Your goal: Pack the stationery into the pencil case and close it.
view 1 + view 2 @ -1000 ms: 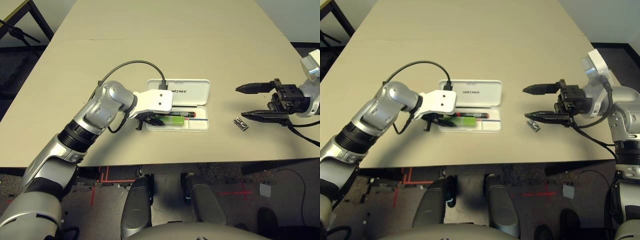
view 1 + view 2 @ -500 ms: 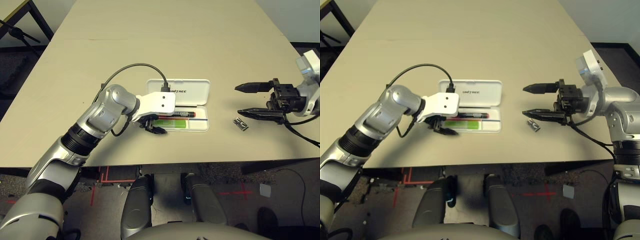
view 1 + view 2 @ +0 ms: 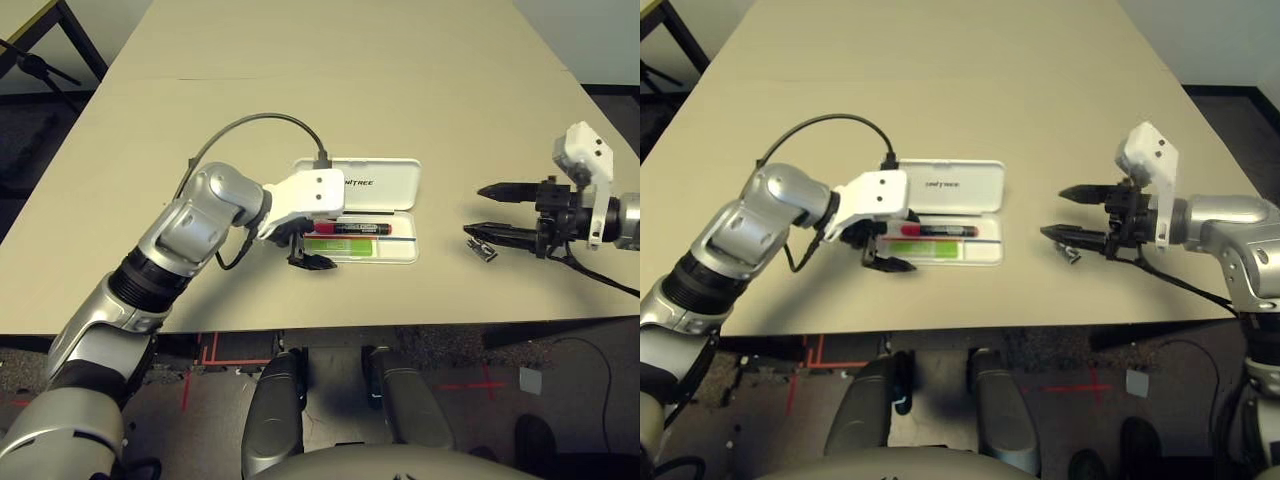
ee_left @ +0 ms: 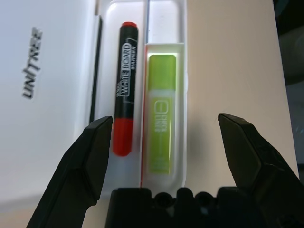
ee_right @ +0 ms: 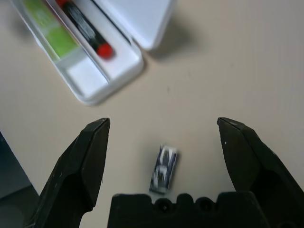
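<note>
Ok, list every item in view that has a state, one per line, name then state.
pencil case: open, lid folded back flat on the table.
red-capped marker: lying in the case.
green pen: lying in the case, beside the marker.
clip: out of the case, loose on the table.
left gripper: open, empty, above the case.
right gripper: open, empty, above the clip.
</note>
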